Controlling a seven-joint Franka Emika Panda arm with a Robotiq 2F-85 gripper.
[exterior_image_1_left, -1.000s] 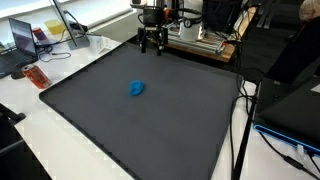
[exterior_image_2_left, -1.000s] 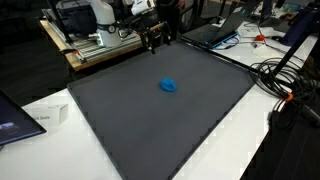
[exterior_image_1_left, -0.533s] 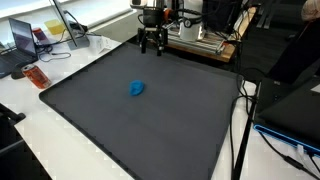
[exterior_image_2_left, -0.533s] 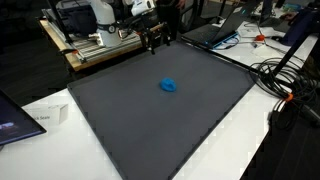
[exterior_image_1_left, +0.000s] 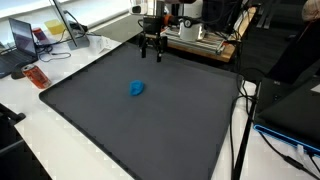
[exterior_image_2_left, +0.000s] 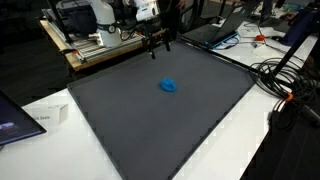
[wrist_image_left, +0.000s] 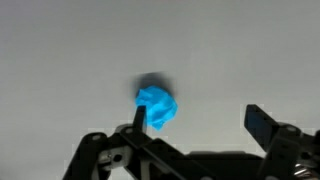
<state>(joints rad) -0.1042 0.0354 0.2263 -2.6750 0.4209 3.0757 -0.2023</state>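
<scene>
Nothing is gripped so far: the blue crumpled thing is lying free on the dark mat that covers the counter, a little left of centre in an exterior view and near the middle in both. The hand is hanging over the mat's far edge, at the upper middle of the frame, well apart from it. The arm is reaching down with the hand pointing at the mat. In the wrist view the fingers are standing wide apart, empty, with the blue thing showing above them.
</scene>
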